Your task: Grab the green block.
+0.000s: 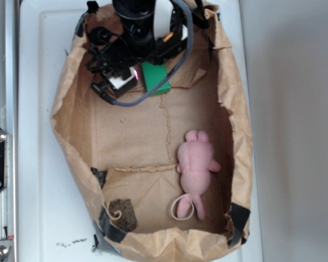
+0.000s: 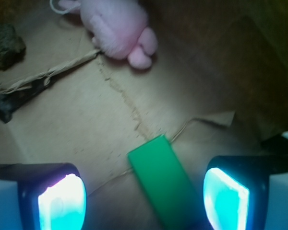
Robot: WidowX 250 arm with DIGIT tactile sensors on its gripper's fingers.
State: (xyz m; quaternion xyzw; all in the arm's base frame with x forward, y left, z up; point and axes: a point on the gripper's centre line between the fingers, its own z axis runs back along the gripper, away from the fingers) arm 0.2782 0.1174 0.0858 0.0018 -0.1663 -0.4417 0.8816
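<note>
Between my spread fingers (image 2: 144, 199) lies the block (image 2: 165, 187), nearer the right finger (image 2: 225, 196), touching neither, angled slightly left toward the plush (image 2: 117, 26).

Brown paper bag (image 1: 71, 125), upper left to lower right of the exterior frame: matt, creased, torn along its rim; floor seams seen frayed in the wrist view. Black tape patches (image 1: 112, 229) noted at the lower corners, slightly glossy. Green block (image 2: 165, 184), lower centre of the wrist frame: smooth, plain faces, faint sheen, likely plastic or painted. Pink plush toy (image 1: 195, 166): soft fuzzy cloth. Gripper (image 2: 144, 201) pads (image 2: 62, 203): smooth, translucent, lit cyan, framed in black plastic. White table (image 1: 33, 164): smooth, matt.
</note>
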